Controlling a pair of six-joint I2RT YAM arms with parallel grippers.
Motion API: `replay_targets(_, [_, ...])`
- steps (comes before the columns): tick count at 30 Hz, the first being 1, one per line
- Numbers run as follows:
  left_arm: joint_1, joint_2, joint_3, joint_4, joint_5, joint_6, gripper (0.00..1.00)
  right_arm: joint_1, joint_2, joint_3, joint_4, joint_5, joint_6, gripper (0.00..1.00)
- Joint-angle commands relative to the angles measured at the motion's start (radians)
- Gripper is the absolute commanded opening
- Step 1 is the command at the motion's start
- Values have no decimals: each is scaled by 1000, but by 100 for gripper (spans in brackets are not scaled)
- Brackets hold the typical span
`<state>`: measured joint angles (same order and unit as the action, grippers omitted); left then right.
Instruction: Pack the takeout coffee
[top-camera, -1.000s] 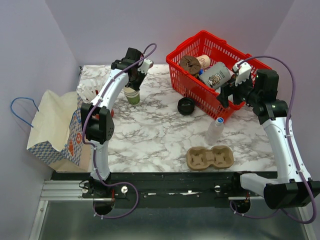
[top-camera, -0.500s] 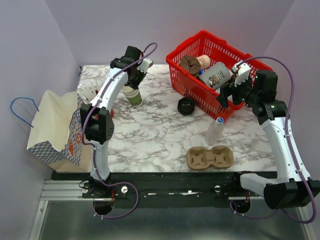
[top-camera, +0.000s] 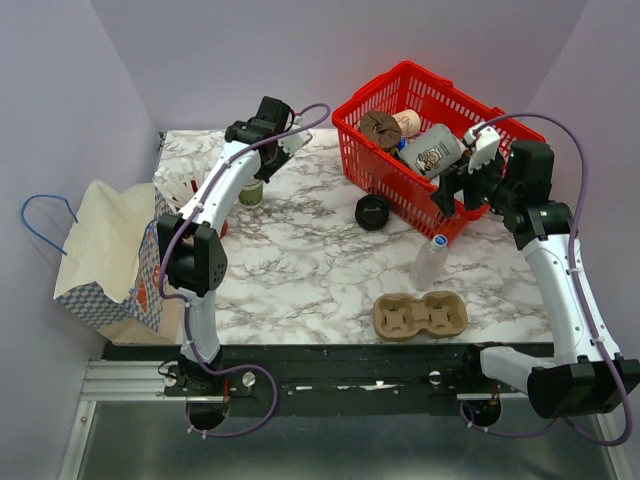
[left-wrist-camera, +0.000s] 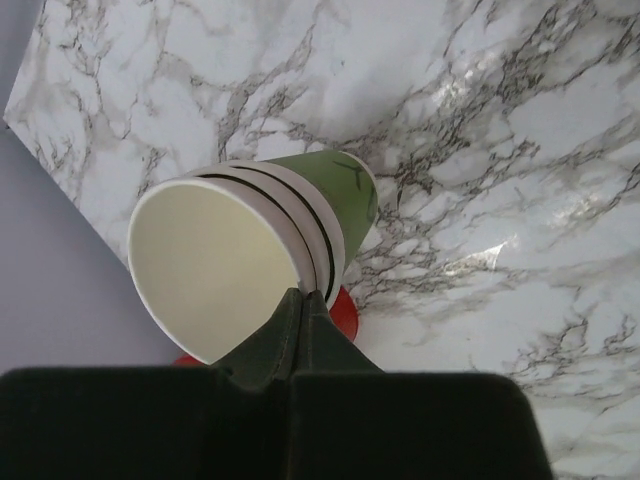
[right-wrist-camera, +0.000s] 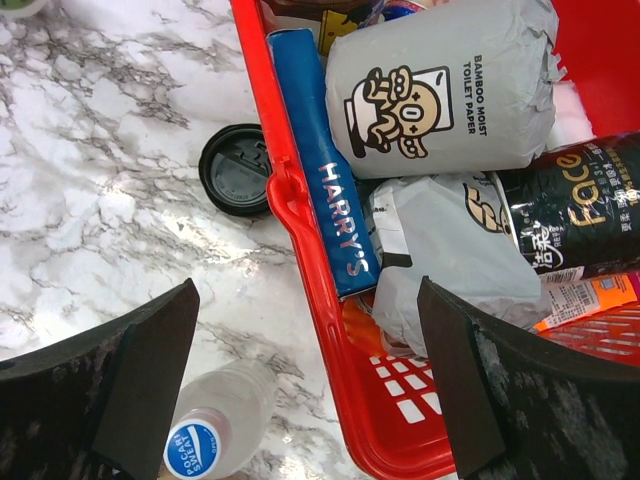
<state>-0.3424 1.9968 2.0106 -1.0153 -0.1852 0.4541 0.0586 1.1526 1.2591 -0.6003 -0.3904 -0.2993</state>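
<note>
Left jaws, clenched on the rim of the green paper cup (left-wrist-camera: 250, 255), have swung it toward nine o'clock; right jaws stay released.

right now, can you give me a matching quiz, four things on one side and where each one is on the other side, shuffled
Things
1. green paper cup
2. black lid
3. cardboard cup carrier
4. toilet paper pack

Places
A. inside the red basket
B. pinched at its rim by the left gripper
C. on the table near its front edge, both wells empty
D. flat on the table just outside the red basket

Pairs: 1-B, 2-D, 3-C, 4-A
</note>
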Motion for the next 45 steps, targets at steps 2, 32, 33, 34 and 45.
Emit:
replay_targets(2, [14,-59,45,-25,39,-35,0,-2,16,19,16,-38,22,99])
replay_targets(32, [10,51,174,-175,-18,-63,0,-3,-4,-43,57,-70,52,99])
replay_targets(33, [14,59,203,-212,-2,-68,0,-3,-5,-46,57,-67,51,99])
replay_targets(34, [35,75,236,-236,127,-136,0,-3,-7,-49,60,-64,51,99])
replay_targets(45, [-32,5,31,-39,-224,31,0,-2,4,-46,59,-77,51,99])
